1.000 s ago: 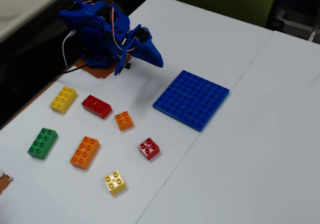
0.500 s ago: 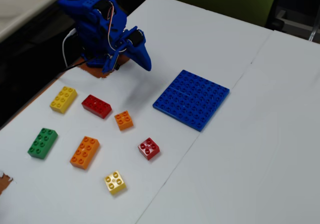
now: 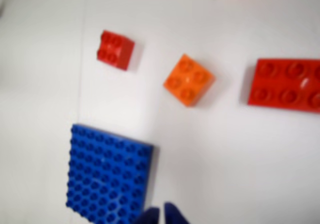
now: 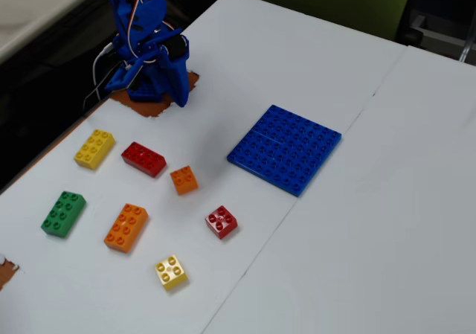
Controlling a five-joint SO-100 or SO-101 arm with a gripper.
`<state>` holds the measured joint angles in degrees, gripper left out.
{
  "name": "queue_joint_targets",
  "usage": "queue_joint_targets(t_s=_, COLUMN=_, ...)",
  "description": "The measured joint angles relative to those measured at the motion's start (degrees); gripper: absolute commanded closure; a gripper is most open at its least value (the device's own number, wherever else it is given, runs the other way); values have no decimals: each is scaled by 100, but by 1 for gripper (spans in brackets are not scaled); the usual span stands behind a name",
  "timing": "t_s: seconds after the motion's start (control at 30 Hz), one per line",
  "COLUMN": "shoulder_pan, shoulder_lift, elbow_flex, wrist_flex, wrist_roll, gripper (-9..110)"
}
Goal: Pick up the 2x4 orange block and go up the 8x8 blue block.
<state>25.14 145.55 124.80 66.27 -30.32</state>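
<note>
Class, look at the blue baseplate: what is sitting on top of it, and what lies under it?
Nothing sits on the blue baseplate; only its bare studs show in both views. It lies flat on the white table. Whatever is directly beneath it is covered.

Long red brick (image 3: 287, 84) and tool (image 3: 161, 217) cut by wrist-view edges.

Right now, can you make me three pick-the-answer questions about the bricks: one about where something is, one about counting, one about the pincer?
1. In the fixed view, the long orange brick lies beside:
A the green brick
B the blue baseplate
C the arm's base

2. How many red bricks lie on the table?
A one
B two
C four

3. The pincer is:
A holding an orange brick
B holding nothing
C resting on the baseplate

Answers: 1 A, green sits just left of it. 2 B, one long, one square. 3 B, its tips show no brick between them in the wrist view.
</note>
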Motion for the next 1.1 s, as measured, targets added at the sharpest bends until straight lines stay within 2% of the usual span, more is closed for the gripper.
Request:
queue_joint_targets(t_s=0.4, shoulder_pan=1951, shoulder_lift=-2689, elbow_flex=-1960, wrist_flex=-369, wrist_roll=-1696, gripper=101)
queue_joint_targets(t_s=0.63, shoulder_pan=2584, shoulder_lift=-4043, elbow_flex=-2470, wrist_flex=-993, wrist_roll=-2769, gripper=101)
queue_joint_targets(t_s=0.8, shoulder_pan=3094, shoulder_lift=-4746, elbow_flex=-2470, wrist_flex=-1934, wrist_roll=-3164, gripper=101)
queue_joint_targets(t_s=1.1, shoulder_pan=3401, shoulder_lift=-5511, elbow_flex=-2487, wrist_flex=-3261, wrist_roll=-3375, gripper=89)
